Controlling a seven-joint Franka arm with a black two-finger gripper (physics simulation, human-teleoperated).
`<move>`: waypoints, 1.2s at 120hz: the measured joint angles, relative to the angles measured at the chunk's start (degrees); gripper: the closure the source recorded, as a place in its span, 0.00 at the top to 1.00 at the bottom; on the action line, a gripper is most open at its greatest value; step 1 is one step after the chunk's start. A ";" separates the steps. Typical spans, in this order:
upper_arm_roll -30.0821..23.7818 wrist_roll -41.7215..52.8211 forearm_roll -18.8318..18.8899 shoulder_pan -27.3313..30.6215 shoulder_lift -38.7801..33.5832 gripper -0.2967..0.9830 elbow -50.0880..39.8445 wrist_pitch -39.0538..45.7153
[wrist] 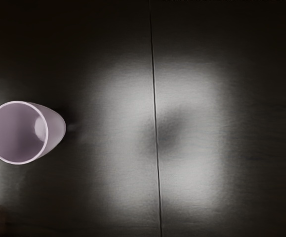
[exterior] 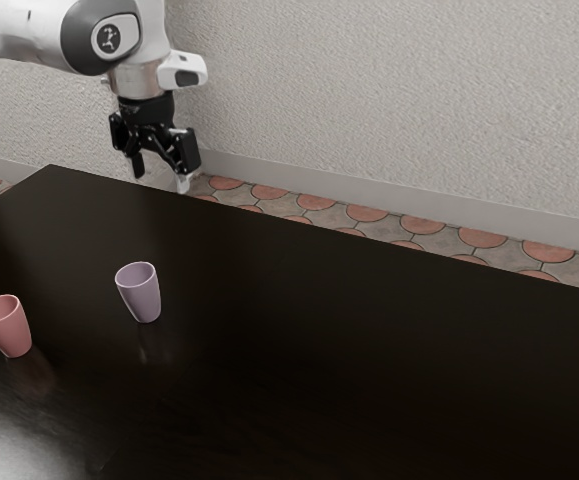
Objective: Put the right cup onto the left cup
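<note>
Lavender cup (exterior: 140, 294) stands upright on the bench (exterior: 369, 340), apart from the pink cup (exterior: 7, 328), also upright and nearer the exterior view's left edge. Stacking is not started. The tool (exterior: 161, 178) is raised clear of both cups, fingers spread, nothing between them. Step in hand, as judged: approach to the first cup. Next move requires confirming which cup counts as right, then aligning above it and lowering.

Two cups (exterior: 139, 293), one table (exterior: 319, 370), one gripper (exterior: 161, 172).
</note>
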 joint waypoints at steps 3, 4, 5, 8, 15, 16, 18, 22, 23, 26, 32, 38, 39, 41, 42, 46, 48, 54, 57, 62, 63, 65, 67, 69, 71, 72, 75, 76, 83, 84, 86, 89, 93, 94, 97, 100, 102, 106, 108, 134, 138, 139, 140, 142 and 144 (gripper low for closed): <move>0.00 -0.03 0.04 0.63 0.00 0.77 0.00 0.11; 0.00 -0.04 0.05 0.83 0.00 0.77 0.00 0.14; 0.00 -0.05 0.06 1.03 0.00 0.77 0.00 0.18; 0.01 -0.08 0.11 1.60 0.00 0.77 0.00 0.26; 0.01 -0.14 0.34 2.74 0.04 0.77 -0.04 0.43; 0.01 -0.15 0.36 2.88 0.05 0.77 -0.08 0.46; 0.01 -0.17 0.41 3.13 0.05 0.77 -0.17 0.50; 0.01 -0.21 0.47 3.54 0.04 0.77 -0.62 0.69; 0.01 -0.22 0.49 3.62 0.03 0.77 -0.74 0.76; 0.01 -0.25 0.52 3.84 0.05 0.77 -1.14 0.95; 0.01 -0.31 0.55 4.09 0.03 0.77 -2.25 1.54; -0.03 -0.38 0.46 4.19 -0.03 0.77 -3.72 2.41; -0.04 -0.39 0.43 4.20 -0.03 0.77 -3.94 2.56; -0.05 -0.41 0.37 4.19 -0.05 0.77 -4.32 2.86; -0.05 -0.42 0.33 4.19 -0.04 0.77 -4.48 2.99; -0.07 -0.46 0.15 4.13 -0.05 0.77 -5.12 3.53; -0.07 -0.48 0.03 4.09 -0.06 0.77 -5.45 3.81; -0.08 -0.56 -0.47 3.95 -0.15 0.77 -6.71 4.72; -0.08 -0.61 -0.68 3.88 -0.23 0.77 -7.29 5.14; -0.12 -0.67 -1.05 3.79 -0.46 0.77 -8.54 5.92; -0.13 -0.69 -1.13 3.77 -0.53 0.77 -8.88 6.11; -0.15 -0.71 -1.29 3.75 -0.68 0.76 -9.58 6.50; -0.18 -0.74 -1.43 3.74 -0.82 0.76 -10.17 6.87; -0.20 -0.76 -1.57 3.73 -0.91 0.76 -10.68 7.22; -0.23 -0.79 -1.72 3.73 -1.00 0.76 -11.17 7.57; -0.26 -0.80 -1.80 3.75 -1.03 0.76 -11.44 7.75; -0.34 -0.83 -1.99 3.79 -1.14 0.75 -12.30 8.32; -0.38 -0.84 -2.04 3.82 -1.16 0.75 -12.58 8.51; -0.53 -0.92 -2.57 3.93 -1.26 0.74 -14.35 9.83; -0.54 -0.92 -2.64 3.94 -1.27 0.74 -14.59 10.03; -0.59 -0.94 -2.77 3.97 -1.28 0.73 -15.04 10.42; -0.63 -0.97 -2.97 4.01 -1.28 0.72 -15.62 10.97; -0.66 -1.01 -3.23 4.04 -1.26 0.71 -16.35 11.68; -0.67 -1.02 -3.28 4.04 -1.25 0.71 -16.54 11.87; -0.68 -1.05 -3.43 4.05 -1.24 0.70 -17.07 12.40; -0.70 -1.07 -3.55 4.08 -1.24 0.69 -17.54 12.91; -0.74 -1.09 -3.67 4.12 -1.23 0.69 -17.82 13.22; -0.80 -1.12 -3.87 4.20 -1.23 0.68 -18.31 13.81; -0.83 -1.14 -3.95 4.25 -1.23 0.67 -18.53 14.08; -1.93 -1.31 -4.42 5.86 -0.79 0.61 -19.73 16.76; -2.02 -1.33 -4.45 6.15 -0.64 0.60 -19.75 17.04; -2.03 -1.34 -4.45 6.22 -0.61 0.60 -19.75 17.10; -2.04 -1.34 -4.46 6.30 -0.57 0.60 -19.76 17.16; -2.06 -1.35 -4.46 6.47 -0.49 0.59 -19.76 17.28; -2.08 -1.36 -4.47 6.65 -0.39 0.59 -19.77 17.39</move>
